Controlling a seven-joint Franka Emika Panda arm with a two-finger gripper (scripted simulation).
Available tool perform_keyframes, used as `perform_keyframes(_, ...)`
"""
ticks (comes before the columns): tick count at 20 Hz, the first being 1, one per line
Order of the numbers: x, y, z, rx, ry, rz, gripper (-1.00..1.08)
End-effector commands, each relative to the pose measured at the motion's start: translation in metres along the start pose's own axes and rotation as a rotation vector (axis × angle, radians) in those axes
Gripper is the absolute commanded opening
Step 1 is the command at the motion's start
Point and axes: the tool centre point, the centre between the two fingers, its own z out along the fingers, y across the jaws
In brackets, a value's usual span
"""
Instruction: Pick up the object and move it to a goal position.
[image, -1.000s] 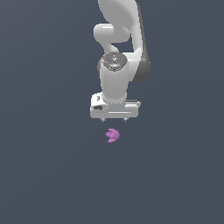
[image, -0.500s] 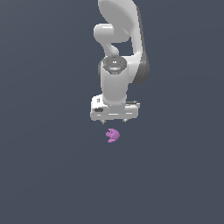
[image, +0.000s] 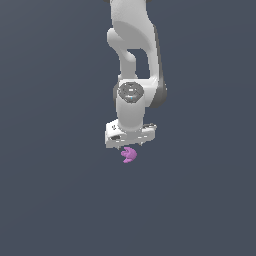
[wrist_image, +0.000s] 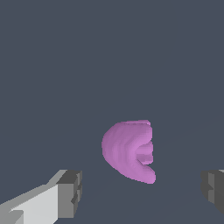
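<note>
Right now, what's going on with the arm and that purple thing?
The arm's end effector is open and hangs right above the small purple object, which lies on the dark floor. In the wrist view the object sits between the two fingers, apart from both, so nothing is gripped yet. It looks lined up for a grasp; the lift and the move to the goal are not yet done.
</note>
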Motion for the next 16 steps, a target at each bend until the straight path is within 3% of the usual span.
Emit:
perform_keyframes(1,0.001,0.000,0.011,-0.001,0.002,-0.037,1.00)
perform_keyframes(16,0.000,0.000,0.042,-0.002,0.002,-0.073,1.00)
